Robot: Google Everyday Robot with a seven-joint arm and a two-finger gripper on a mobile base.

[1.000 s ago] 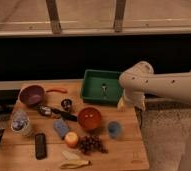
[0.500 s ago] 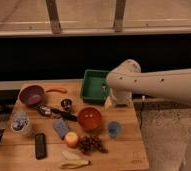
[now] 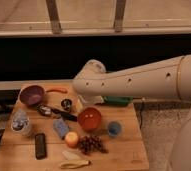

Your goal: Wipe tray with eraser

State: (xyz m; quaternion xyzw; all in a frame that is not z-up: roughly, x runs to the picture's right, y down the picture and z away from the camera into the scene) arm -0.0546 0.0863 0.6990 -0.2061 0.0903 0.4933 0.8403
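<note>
Fingers hang open and empty. The tray edge peeks out just right of them; the eraser lies well apart, near the desk's front edge. The arm has swung left.

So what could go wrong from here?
The gripper, hanging mid-table, is far from the eraser at the front left; reaching across could knock the red bowl or blue block. The arm also hides most of the tray from the camera, so wiping could go astray.
</note>
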